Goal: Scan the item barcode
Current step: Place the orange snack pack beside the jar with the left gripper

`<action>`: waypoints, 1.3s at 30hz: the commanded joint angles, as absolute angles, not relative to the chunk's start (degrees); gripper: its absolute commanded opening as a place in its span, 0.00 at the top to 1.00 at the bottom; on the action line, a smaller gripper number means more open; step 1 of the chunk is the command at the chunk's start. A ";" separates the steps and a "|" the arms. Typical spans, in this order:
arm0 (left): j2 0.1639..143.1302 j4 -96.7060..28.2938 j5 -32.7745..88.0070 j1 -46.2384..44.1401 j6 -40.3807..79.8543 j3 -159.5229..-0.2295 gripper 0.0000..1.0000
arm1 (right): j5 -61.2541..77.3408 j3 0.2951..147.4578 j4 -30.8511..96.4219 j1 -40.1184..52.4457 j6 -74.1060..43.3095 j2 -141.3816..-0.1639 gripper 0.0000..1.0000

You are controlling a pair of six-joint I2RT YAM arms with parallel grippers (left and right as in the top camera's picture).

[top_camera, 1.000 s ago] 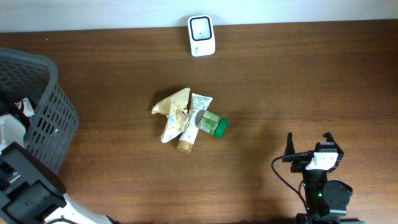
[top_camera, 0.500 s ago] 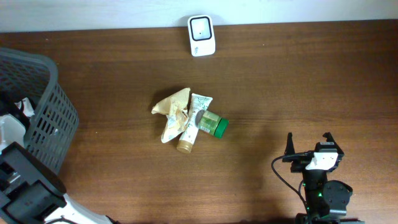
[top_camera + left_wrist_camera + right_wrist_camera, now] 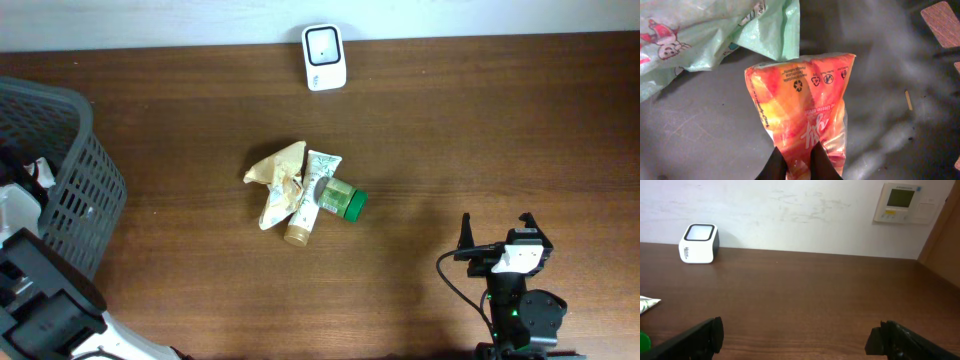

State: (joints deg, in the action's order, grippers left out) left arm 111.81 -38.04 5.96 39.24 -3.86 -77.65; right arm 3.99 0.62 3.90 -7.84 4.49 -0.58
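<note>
In the left wrist view, an orange-red plastic pouch [image 3: 802, 105] with printed recycling marks lies on the grey basket floor. My left gripper [image 3: 800, 167] is shut on its narrow lower end, the two black fingers [image 3: 777, 165] pinching the film. No barcode shows on the side facing the camera. The white barcode scanner [image 3: 324, 56] stands at the table's far edge, also visible as the small white box [image 3: 699, 243] in the right wrist view. My right gripper [image 3: 797, 337] stands wide open and empty over bare wood at the front right [image 3: 495, 240].
A dark mesh basket [image 3: 70, 190] sits at the left with my left arm [image 3: 40, 300] reaching into it. A pale green printed bag [image 3: 705, 30] lies beside the pouch. A tan packet [image 3: 275, 180], tube [image 3: 310, 200] and green-capped bottle [image 3: 345, 200] lie mid-table.
</note>
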 commanded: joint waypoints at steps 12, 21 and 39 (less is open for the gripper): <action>113.56 -39.68 3.38 39.48 -3.95 -75.83 1.00 | 3.92 0.32 4.12 -7.51 3.99 -0.19 0.02; 102.08 -43.59 5.15 39.48 -1.98 -88.55 1.00 | 3.95 0.32 4.12 -7.51 4.01 -0.19 0.02; 101.97 -47.55 11.64 -22.22 3.44 -95.92 1.00 | 3.95 0.32 4.14 -7.51 3.99 -0.19 0.02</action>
State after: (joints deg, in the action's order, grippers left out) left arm 97.38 -47.16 11.60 -19.27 1.17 -96.20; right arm 3.99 0.62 3.90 -7.84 4.47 -0.58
